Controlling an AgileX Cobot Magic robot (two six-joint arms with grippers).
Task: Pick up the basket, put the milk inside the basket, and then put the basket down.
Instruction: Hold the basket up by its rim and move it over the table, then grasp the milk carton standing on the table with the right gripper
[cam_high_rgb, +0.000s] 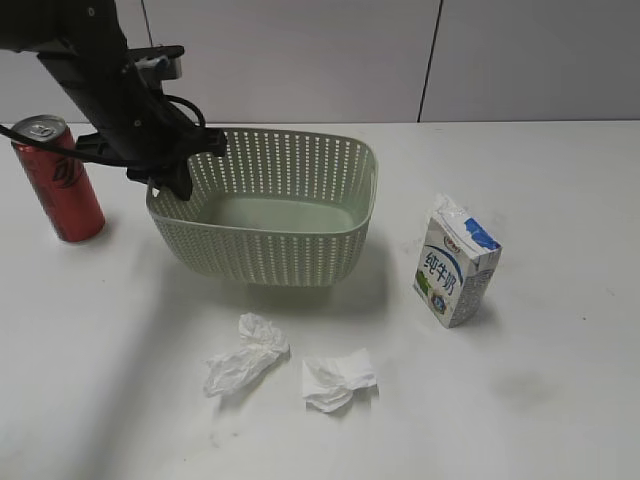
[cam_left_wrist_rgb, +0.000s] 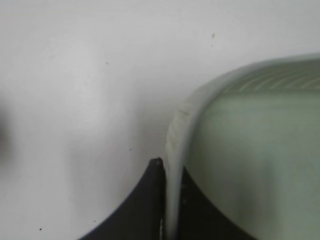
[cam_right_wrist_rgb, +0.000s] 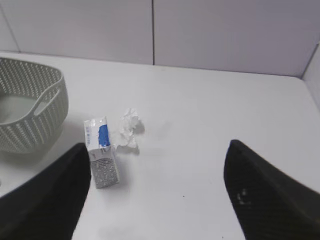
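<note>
- Left gripper (cam_high_rgb: 172, 168) pinched on the left rim of the basket (cam_high_rgb: 290, 240), one finger outside the wall and one inside, seen up close in the left wrist view.
- Basket tipped up a little on the left side in the exterior view, with a shadow under it; most likely lifted, though maybe with the right end touching the table (cam_high_rgb: 560, 400). Hard to say for sure.
- Nothing inside the basket. Just the bare green floor.
- Milk (cam_high_rgb: 455, 263) standing upright on the table, to the right of the basket, near but not touching.
- Right gripper (cam_right_wrist_rgb: 157, 195) spread wide, holding nothing, up above the table with the milk down to its left in the right wrist view. Not seen in the exterior view.
- Red can (cam_high_rgb: 58, 178) standing to the left of the basket, behind the left arm. Not part of the job.
- Two crumpled bits of paper (cam_high_rgb: 290, 368) lying in front of the basket. One more small bit (cam_right_wrist_rgb: 129, 128) just past the milk in the right wrist view.
- Done so far, by the look of it: basket grabbed and starting to come up.
- Left to do: grab the milk, drop it in the basket, set the basket back down.
- Early in the job, then. Most steps to go.
</note>
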